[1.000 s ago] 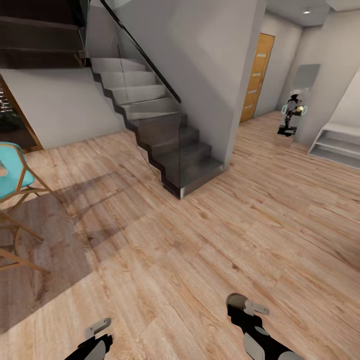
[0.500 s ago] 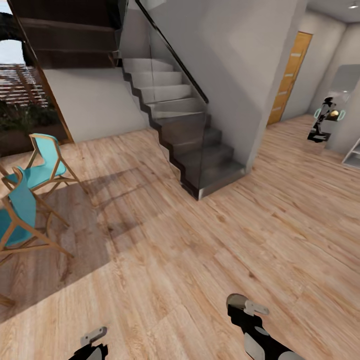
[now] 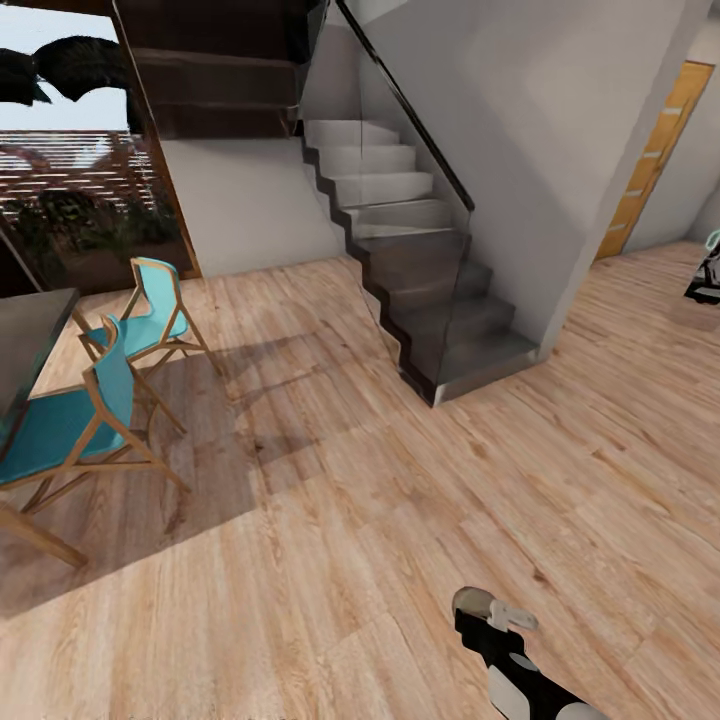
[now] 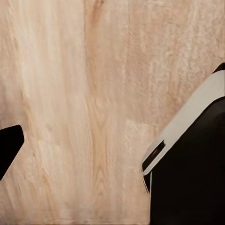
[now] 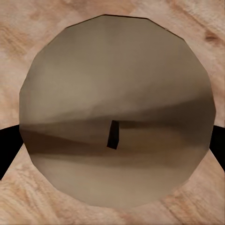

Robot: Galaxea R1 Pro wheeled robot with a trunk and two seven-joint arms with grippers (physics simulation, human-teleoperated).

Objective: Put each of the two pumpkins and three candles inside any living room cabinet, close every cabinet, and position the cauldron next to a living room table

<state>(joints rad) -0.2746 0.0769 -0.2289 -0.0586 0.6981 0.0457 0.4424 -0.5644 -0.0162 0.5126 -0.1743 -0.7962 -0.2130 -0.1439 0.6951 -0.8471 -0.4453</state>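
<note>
My right gripper point(image 3: 487, 612) hangs low over the wood floor, shut on a pale beige candle point(image 3: 473, 601). In the right wrist view the candle point(image 5: 117, 89) is seen end-on, with its dark wick in the middle and a black fingertip point(image 5: 6, 146) at either side. My left gripper point(image 4: 112, 145) is open over bare floor, with one black fingertip point(image 4: 9, 144) at the frame's edge and nothing between the fingers. The pumpkins, the cabinet and the cauldron are out of view.
A grey staircase point(image 3: 440, 300) with a glass rail rises ahead. Two teal chairs point(image 3: 150, 320) point(image 3: 70, 420) stand at a dark table point(image 3: 25, 340) on the left, before a large window point(image 3: 80, 180). An orange door point(image 3: 650, 160) is at the far right. Wood floor point(image 3: 350, 520) lies between.
The head camera has turned left: the stairs and door slid right, and the table and a second chair came into view. The left gripper left the head view's bottom edge. The right gripper still holds the candle.
</note>
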